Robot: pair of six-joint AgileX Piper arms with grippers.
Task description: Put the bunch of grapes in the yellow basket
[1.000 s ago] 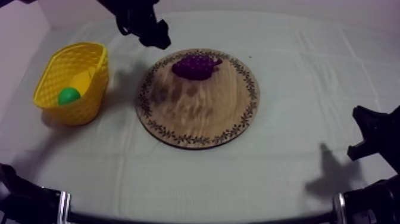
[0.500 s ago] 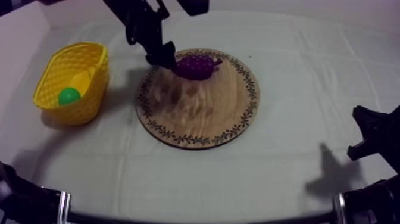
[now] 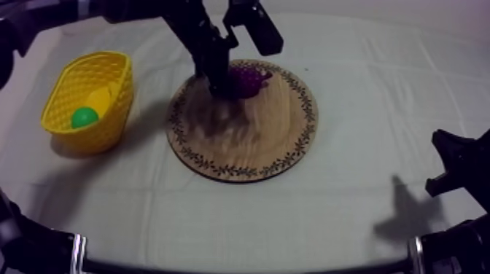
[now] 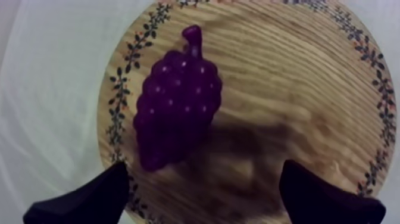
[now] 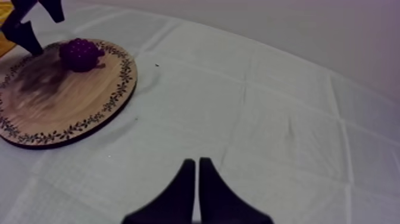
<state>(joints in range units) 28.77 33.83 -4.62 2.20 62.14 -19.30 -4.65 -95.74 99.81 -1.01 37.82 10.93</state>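
Bunch of grapes [image 3: 244, 80] lying at twelve o'clock on wooden board [image 3: 248, 146]. Left gripper [image 4: 205, 205] poised overhead, fingers [image 4: 89, 199] spread wide, empty. Advise descending until fingers flank widest part, then closing gently. Yellow basket [image 3: 102, 135] at nine o'clock.

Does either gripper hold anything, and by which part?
Nothing is held. The left gripper is open at the bunch of grapes; the right gripper is shut, empty.

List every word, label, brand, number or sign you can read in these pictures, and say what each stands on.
None: there is no readable text in any view.
The wooden board bears only a leaf pattern round its rim, no letters.
The bunch of grapes, the yellow basket and the cloth carry no writing.
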